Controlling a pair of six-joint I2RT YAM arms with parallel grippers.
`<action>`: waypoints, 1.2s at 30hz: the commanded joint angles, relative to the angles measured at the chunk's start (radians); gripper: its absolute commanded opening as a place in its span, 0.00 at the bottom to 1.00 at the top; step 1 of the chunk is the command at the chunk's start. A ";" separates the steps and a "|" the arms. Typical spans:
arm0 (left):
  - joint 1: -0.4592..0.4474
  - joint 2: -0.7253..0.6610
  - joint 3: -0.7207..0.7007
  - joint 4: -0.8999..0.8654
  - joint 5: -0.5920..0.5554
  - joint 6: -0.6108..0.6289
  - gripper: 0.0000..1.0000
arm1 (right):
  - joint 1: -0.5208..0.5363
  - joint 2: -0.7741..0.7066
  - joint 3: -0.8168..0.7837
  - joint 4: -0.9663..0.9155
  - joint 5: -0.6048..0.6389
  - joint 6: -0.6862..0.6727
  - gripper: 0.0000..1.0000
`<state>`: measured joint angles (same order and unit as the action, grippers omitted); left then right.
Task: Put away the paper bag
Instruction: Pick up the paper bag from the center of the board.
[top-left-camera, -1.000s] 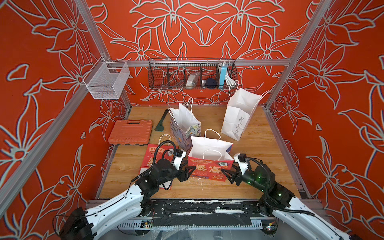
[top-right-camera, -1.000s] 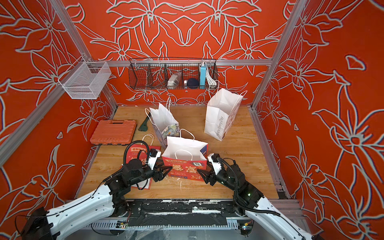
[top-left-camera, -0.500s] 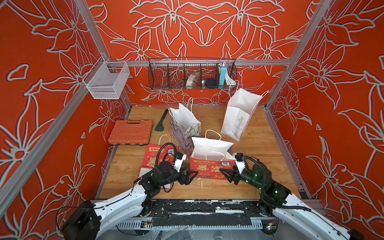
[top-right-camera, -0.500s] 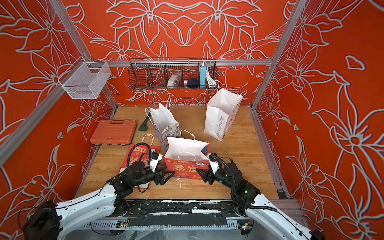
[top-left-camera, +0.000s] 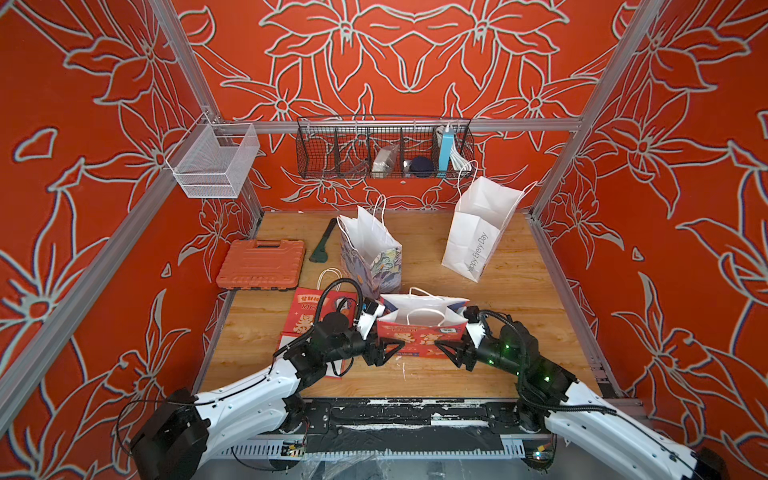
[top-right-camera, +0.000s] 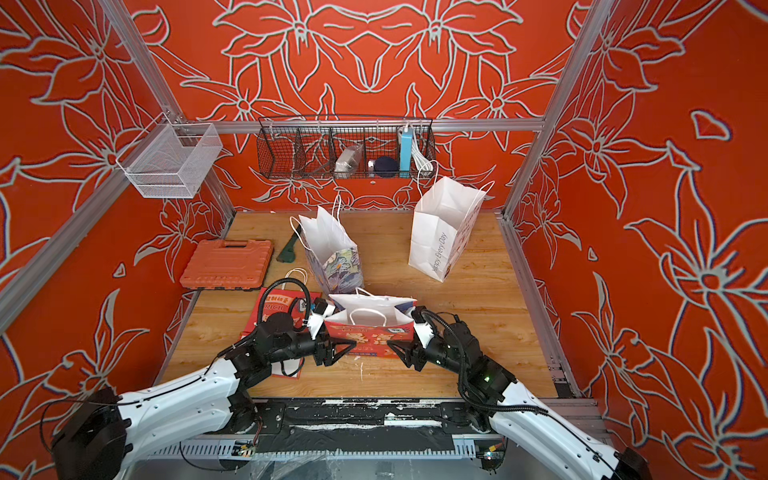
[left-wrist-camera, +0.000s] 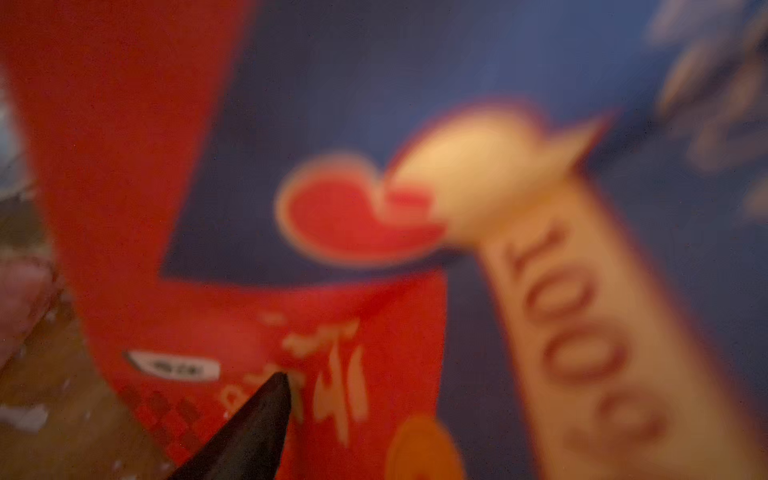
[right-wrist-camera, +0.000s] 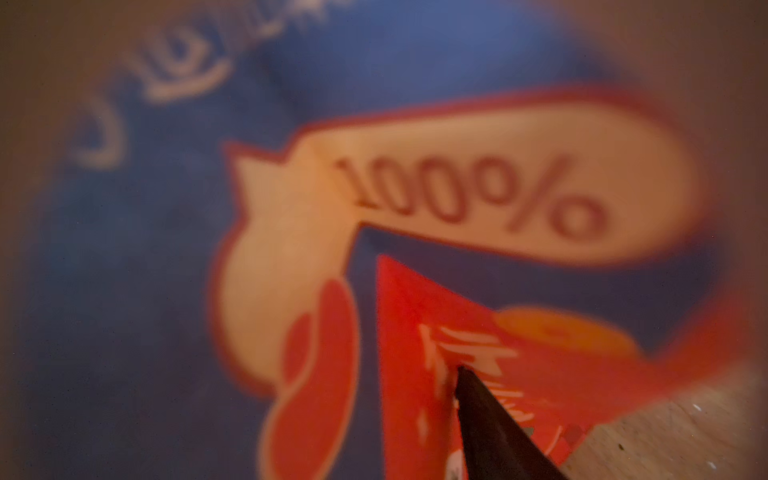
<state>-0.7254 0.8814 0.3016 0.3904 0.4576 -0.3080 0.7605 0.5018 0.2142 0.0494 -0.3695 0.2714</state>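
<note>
Early going, it seems: the red paper bag stands open, not stowed. The left gripper and right gripper sit at its lower corners, finger spacing unclear.

2 arms low; left gripper and right gripper agape, tips inward.

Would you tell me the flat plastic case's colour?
Plastic case: orange, clearest in a top view.

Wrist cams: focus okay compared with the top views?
Left wrist: the red paper bag fills the frame, heavily blurred; only the dark fingertip has a readable edge. Right wrist: also soft, and dim at the corners, though the 100% print is legible. Both top views: sharp and evenly lit.
</note>
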 joint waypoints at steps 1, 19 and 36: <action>0.004 -0.084 0.040 -0.013 0.057 0.077 0.73 | 0.007 -0.016 0.045 -0.018 -0.028 -0.040 0.63; 0.019 -0.308 -0.002 -0.191 -0.201 0.009 0.46 | 0.008 -0.013 0.211 -0.296 0.028 -0.063 0.73; 0.055 -0.249 0.000 -0.160 -0.160 -0.021 0.41 | 0.007 0.015 0.555 -0.689 0.076 -0.584 0.98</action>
<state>-0.6796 0.6338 0.2993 0.1963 0.2897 -0.3172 0.7643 0.4721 0.7238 -0.5518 -0.2459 -0.1329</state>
